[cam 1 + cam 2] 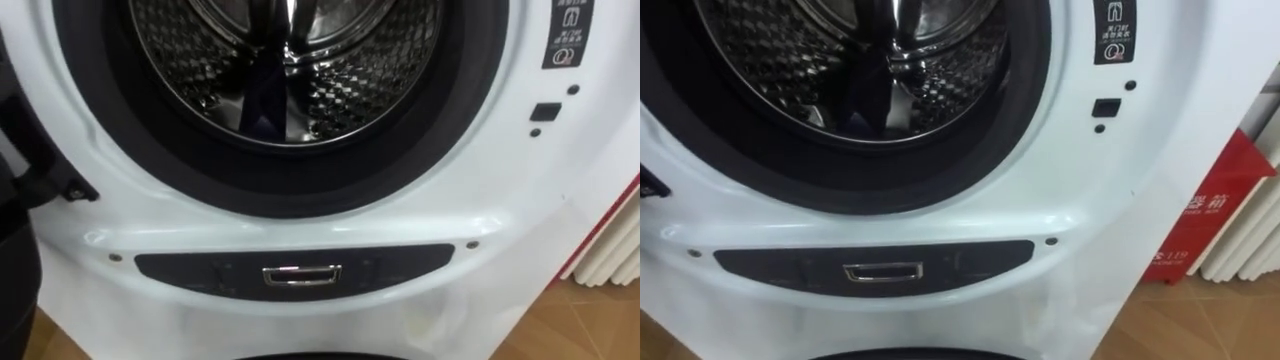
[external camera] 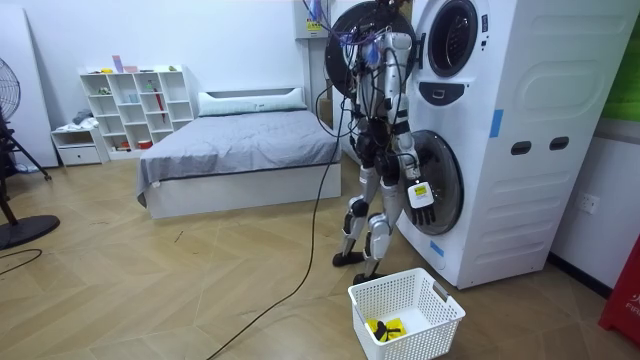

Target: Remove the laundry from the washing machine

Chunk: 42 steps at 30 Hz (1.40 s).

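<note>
The upper washing machine (image 2: 520, 90) stands with its round door (image 2: 352, 45) swung open, and I stand right in front of it. Its steel drum (image 1: 340, 90) fills the top of the eye views. A dark piece of clothing (image 1: 265, 95) hangs inside the drum near the middle, also seen as dark clothing (image 1: 868, 90) in the right eye view. In the room view my right hand (image 2: 421, 196) hangs at my side by the lower machine's door (image 2: 440, 185), fingers straight and holding nothing.
A white laundry basket (image 2: 440, 305) sits on the floor beside my feet, with a small yellow and black item (image 2: 385, 327) in it. A red box (image 1: 1210, 225) and a white radiator (image 1: 1252, 235) stand right of the machine. A bed (image 2: 240, 150) lies behind me.
</note>
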Tool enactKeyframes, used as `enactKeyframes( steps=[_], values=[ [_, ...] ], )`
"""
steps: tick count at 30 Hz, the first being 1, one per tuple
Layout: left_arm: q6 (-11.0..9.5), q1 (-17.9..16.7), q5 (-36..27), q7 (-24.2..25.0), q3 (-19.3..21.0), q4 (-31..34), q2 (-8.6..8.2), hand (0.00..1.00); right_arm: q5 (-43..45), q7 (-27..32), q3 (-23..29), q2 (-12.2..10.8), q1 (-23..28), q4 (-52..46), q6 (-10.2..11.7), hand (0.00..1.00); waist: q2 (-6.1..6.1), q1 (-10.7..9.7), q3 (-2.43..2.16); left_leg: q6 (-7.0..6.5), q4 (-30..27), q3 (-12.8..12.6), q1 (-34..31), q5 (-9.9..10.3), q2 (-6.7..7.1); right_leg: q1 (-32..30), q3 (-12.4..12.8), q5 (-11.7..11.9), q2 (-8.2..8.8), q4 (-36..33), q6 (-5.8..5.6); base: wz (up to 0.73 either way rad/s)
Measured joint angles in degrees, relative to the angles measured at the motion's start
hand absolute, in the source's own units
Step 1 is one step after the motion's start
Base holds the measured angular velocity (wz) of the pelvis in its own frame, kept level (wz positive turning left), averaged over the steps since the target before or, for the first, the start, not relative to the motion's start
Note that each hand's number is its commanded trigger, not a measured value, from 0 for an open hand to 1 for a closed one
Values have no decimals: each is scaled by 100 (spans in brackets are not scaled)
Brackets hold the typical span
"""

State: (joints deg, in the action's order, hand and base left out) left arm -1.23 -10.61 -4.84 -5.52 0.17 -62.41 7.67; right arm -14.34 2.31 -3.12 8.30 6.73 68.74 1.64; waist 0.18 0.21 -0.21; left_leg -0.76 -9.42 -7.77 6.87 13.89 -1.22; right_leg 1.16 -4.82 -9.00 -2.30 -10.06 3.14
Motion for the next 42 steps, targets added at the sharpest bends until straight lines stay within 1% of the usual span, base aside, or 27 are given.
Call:
enactKeyframes(
  steps=[6,7,9,11,12,13,14,15,17,19,20,22,24,25,26,27,29,30,32,33,35,36,38,39,40,41,42],
  values=[
    [5,-69,-2,-26,201,-46,-3,0,-57,-135,-1,-10,-4,-17,10,0,-35,25,36,0,-41,-5,57,0,-9,-8,5,-38,-6,-82,11,-1],
    [6,-82,-10,-27,216,-22,0,0,-61,-174,-4,-9,-1,-17,10,0,-79,23,47,1,-94,-3,51,1,-7,-10,6,-59,-7,-82,22,0],
    [-6,-104,-6,-32,337,77,-1,0,-32,-222,-3,-9,-1,-24,9,0,-106,38,56,84,-446,-13,-94,63,-30,-75,10,-148,-20,-216,58,-3],
    [-19,-134,-13,-25,392,165,25,0,106,-244,2,3,-35,-89,7,0,-89,94,58,192,-1472,23,-569,276,-137,-218,-32,-262,-46,-512,143,-12],
    [-20,-148,5,-24,425,248,26,0,156,-249,6,7,-61,-90,7,0,-91,88,59,201,-1758,37,-713,281,-169,-240,-50,-270,-59,-564,157,-12],
    [-21,-143,75,-14,490,391,16,0,225,-253,17,39,-122,-74,12,0,-78,81,60,203,-2406,35,-1052,278,-281,-250,-168,-267,-65,-582,188,-3],
    [-23,-116,124,1,530,487,-17,0,287,-250,68,77,-172,-36,30,0,-10,72,67,213,-2973,51,-1334,259,-424,-249,-219,-268,-140,-576,252,0],
    [-28,-101,131,4,524,516,-20,0,301,-249,63,92,-198,6,45,0,33,71,92,213,-3182,112,-1456,226,-465,-249,-253,-278,-174,-575,291,6],
    [-58,-71,107,20,480,568,-27,0,349,-251,63,130,-207,1,87,0,14,31,93,234,-3754,256,-1691,31,-538,-253,-370,-292,-196,-578,394,-4],
    [-56,-112,105,38,346,566,-51,0,367,-220,51,159,-234,0,112,0,133,29,78,306,-4385,270,-1580,-75,-652,-231,-624,-314,-203,-596,441,-25],
    [-54,-50,102,79,287,557,-50,0,369,-206,55,129,-230,-1,163,0,151,-60,92,366,-4529,296,-1365,-122,-664,-233,-678,-307,-221,-601,463,-5],
    [-61,101,103,118,200,583,-51,0,337,-231,57,130,-211,3,180,0,186,-200,92,441,-4316,400,-973,-125,-735,-301,-845,-299,-253,-655,476,36],
    [-66,290,81,125,9,741,-51,0,338,-201,56,157,-258,-19,232,0,262,-284,84,527,-3713,461,-588,-72,-807,-535,-977,-290,-275,-816,492,32],
    [-119,472,78,126,-104,779,-52,0,343,-173,62,160,-344,-26,279,0,325,-312,112,615,-3191,542,-336,-15,-804,-759,-1059,-289,-273,-1001,495,22],
    [-146,665,88,123,-187,788,-47,0,343,-169,80,151,-383,-19,282,0,331,-326,133,765,-2690,624,-149,301,-804,-973,-1116,-286,-268,-1122,498,18],
    [-154,746,100,117,-259,805,-39,0,346,-177,99,146,-447,-34,279,0,336,-318,134,777,-2430,639,-70,454,-813,-1073,-1138,-276,-264,-1178,504,9],
    [-189,898,134,120,-545,836,-22,0,371,-165,119,150,-531,-153,261,0,397,-337,127,713,-1613,641,163,874,-848,-1307,-1292,-141,-251,-1206,481,13],
    [-190,926,174,120,-591,838,-21,0,372,-163,119,141,-542,-160,261,0,398,-335,126,709,-1408,642,206,930,-846,-1354,-1303,-86,-242,-1208,471,17],
    [-190,950,212,124,-734,830,-14,0,376,-169,130,129,-550,-163,248,0,391,-318,121,588,-825,575,260,1020,-749,-1518,-1345,195,-159,-1163,379,13],
    [-189,941,213,134,-750,830,-15,0,385,-175,152,127,-544,-164,246,0,388,-306,122,567,-746,533,248,1024,-691,-1543,-1339,278,-129,-1117,351,7],
    [-190,798,206,177,-814,739,4,0,391,-180,203,127,-497,-158,237,0,331,-270,89,236,-680,485,122,913,-480,-1561,-1266,677,34,-853,249,0],
    [-188,739,207,202,-814,684,9,0,392,-178,215,129,-479,-153,236,0,330,-277,89,177,-665,488,110,881,-414,-1528,-1253,788,72,-755,225,0],
    [-188,512,207,249,-761,530,43,0,384,-181,260,135,-403,-164,228,0,243,-309,56,-82,-630,420,40,725,-150,-1505,-1150,1165,294,-531,136,0],
    [-188,497,208,245,-752,458,52,0,380,-180,266,135,-399,-164,221,0,213,-312,51,-128,-633,367,23,687,-82,-1497,-1121,1253,345,-488,113,0],
    [-188,436,206,238,-742,365,71,0,361,-182,265,138,-399,-161,207,0,156,-318,53,-201,-636,304,3,613,45,-1463,-1076,1427,445,-385,37,7],
    [-188,398,211,237,-722,256,72,0,312,-184,262,146,-370,-159,206,0,103,-340,76,-277,-646,299,-34,551,110,-1416,-952,1537,530,-336,-229,15],
    [-188,392,212,233,-715,204,71,0,284,-182,267,145,-349,-160,203,0,150,-341,74,-335,-676,297,-63,550,96,-1403,-881,1463,592,-481,-361,53]
  ],
)
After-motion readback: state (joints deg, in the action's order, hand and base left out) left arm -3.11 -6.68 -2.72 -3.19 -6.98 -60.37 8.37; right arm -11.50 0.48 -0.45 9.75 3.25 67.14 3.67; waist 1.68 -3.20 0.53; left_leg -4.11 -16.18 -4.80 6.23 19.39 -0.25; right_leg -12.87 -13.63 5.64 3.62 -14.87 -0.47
